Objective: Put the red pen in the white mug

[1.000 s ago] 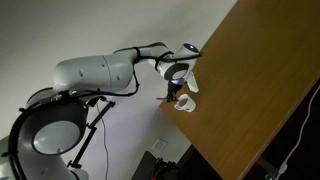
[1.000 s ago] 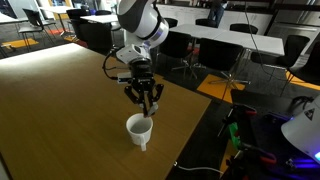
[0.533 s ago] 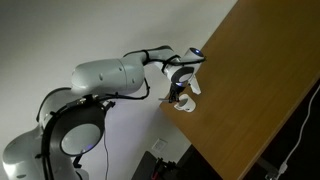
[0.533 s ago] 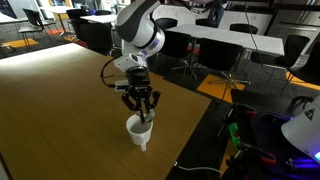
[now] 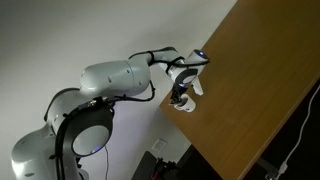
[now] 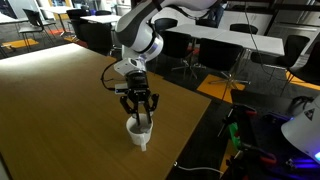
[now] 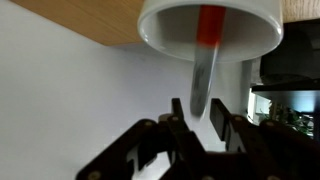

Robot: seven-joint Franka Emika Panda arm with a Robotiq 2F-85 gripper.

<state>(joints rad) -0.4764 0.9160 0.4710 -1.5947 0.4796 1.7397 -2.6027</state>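
Seemingly right over its target in an exterior view, the gripper (image 5: 180, 96) hangs at the near corner of the wooden table (image 5: 255, 90), its fingertips just above the white mug (image 5: 186, 105). The pen is too small to make out here.

From the opposite side, an exterior view shows the gripper (image 6: 139, 112) strongly tilted over the white mug (image 6: 139, 132), fingertips at or just inside the rim. The mug stands close to the edge of the table (image 6: 60, 100).

Looking along the tool, the wrist view shows the jaws opening and letting go of the pale shaft of the red pen (image 7: 202, 75). The pen's red end already lies within the round mouth of the white mug (image 7: 165, 30), a little off centre. The gripper (image 7: 197, 112) is releasing the pen near its back end.

To finish well, I judge the gripper should keep its tilt and keep the tip inside the rim. The fingers should keep parting gently, so the pen drops in without nudging the mug towards the edge.
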